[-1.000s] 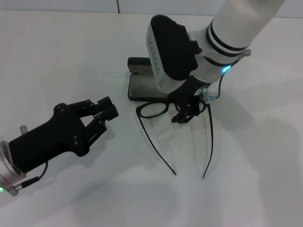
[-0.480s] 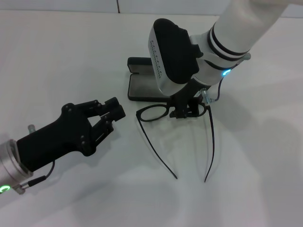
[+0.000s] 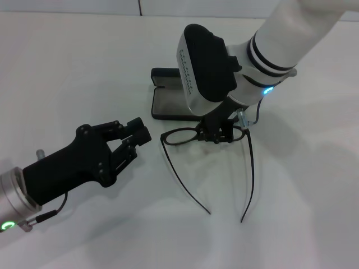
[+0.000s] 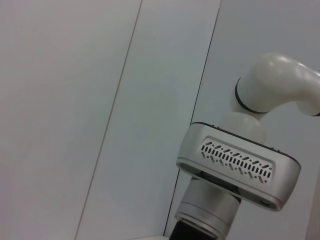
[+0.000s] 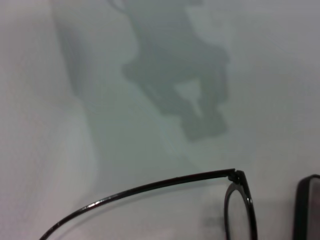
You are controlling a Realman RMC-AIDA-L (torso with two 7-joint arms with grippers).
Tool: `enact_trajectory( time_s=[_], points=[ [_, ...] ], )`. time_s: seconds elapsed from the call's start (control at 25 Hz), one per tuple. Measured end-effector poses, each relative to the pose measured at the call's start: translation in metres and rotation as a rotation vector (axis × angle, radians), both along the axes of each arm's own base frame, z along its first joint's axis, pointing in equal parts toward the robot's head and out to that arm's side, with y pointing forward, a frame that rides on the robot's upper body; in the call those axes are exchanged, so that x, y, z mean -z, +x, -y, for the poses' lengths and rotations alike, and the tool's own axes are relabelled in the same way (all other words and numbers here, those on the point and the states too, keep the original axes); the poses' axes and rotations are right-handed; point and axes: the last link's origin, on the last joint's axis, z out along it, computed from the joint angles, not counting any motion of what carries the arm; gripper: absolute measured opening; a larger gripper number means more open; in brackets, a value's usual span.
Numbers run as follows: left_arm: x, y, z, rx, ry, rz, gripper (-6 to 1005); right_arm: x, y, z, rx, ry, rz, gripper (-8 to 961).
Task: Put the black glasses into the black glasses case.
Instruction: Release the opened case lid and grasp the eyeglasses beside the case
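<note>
Between the right gripper's fingertips sit the black glasses [image 3: 203,136], pinched at the bridge, lenses facing the open black glasses case [image 3: 171,102], temple arms trailing back unfolded across the white table [image 3: 84,67]. Right gripper [image 3: 217,134] closed on the frame; case lies just beyond it, lid up, grey lining showing. Left gripper [image 3: 134,133] hovers beside the glasses' left lens, fingers slightly parted, empty. Judgement: the temples likely need folding before the frame fits; lift gently, keep the grip central, lower into the tray level to avoid snagging.
</note>
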Motion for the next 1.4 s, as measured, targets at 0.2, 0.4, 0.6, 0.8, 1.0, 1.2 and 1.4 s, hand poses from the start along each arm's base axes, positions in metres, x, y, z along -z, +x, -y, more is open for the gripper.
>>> enact_trajectory(
  time_s=[0.2,0.4,0.6,0.8,1.0,1.2,1.4],
  points=[
    [0.0,0.0,0.001,0.001,-0.002,0.003,188,-0.003,0.0,0.011,0.039,-0.023,-0.034,114],
    [-0.001,0.001,0.002,0.008,-0.003,0.008,187,-0.03,-0.001,0.018,0.081,0.012,-0.154,111],
    [-0.005,0.005,0.0,0.033,0.01,0.027,187,-0.077,-0.006,0.02,0.12,0.102,-0.324,109],
    [-0.008,0.015,-0.005,0.075,0.019,0.06,187,-0.115,0.012,0.028,0.18,0.19,-0.467,8],
    [-0.009,0.022,-0.012,0.108,0.023,0.071,188,-0.125,0.024,0.04,0.186,0.193,-0.529,0],
    [-0.009,0.027,-0.016,0.127,0.017,0.069,188,-0.121,0.019,0.043,0.167,0.142,-0.459,6],
    [-0.01,0.021,-0.012,0.109,0.023,0.066,188,-0.106,-0.004,0.035,0.133,0.099,-0.283,12]
  ],
)
